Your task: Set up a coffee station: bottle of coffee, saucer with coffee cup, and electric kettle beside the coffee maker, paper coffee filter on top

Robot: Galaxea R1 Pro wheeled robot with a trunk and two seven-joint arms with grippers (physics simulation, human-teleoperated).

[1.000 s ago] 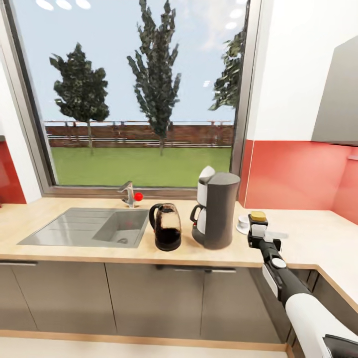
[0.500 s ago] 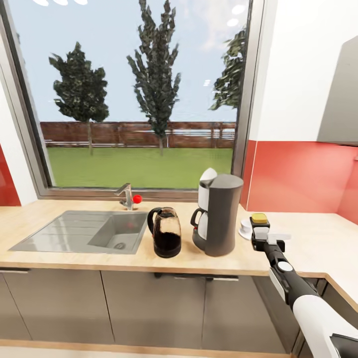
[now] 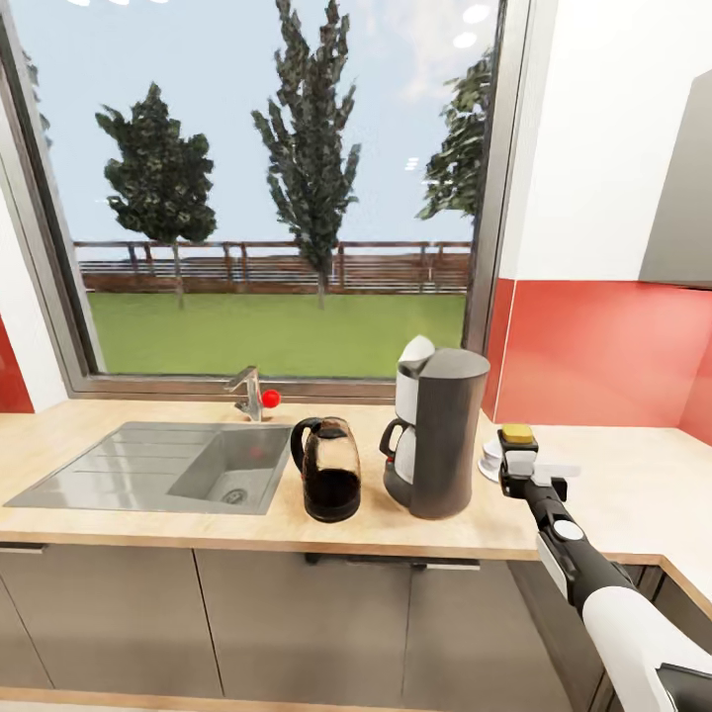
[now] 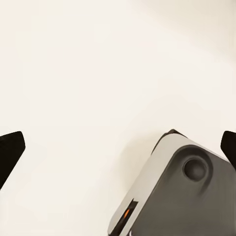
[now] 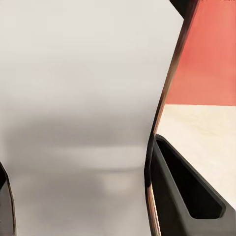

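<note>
The right gripper (image 3: 518,457) is held over the worktop (image 3: 633,485) just beside the coffee maker (image 3: 438,432), on its right side, clamped on the bottle of coffee (image 3: 516,433) – a pale body with a yellow cap showing above the fingers. In the right wrist view the bottle's grey-white side sits hard against one dark finger (image 5: 184,189), which supports the reading of a closed grip on it. The arm is stretched forward and level, probably so the bottle can be set down upright in the free strip of worktop between the coffee maker and the red wall panel. Whether the bottle base touches the surface cannot be told. A white saucer (image 3: 488,463) lies partly hidden behind the gripper, near the rear edge of the worktop; a cup on it cannot be confirmed. A white paper filter (image 3: 415,350) appears to rest on top of the coffee maker at its back. The kettle (image 3: 329,469) stands on the coffee maker's other side, between it and the sink (image 3: 148,463). The left gripper (image 4: 118,152) has its fingertips wide apart with nothing between them, pointed at a pale surface and a grey part that is probably the robot's own base. Count – one coffee maker, one kettle, one bottle, one saucer, one filter, one sink with one tap (image 3: 249,389)
</note>
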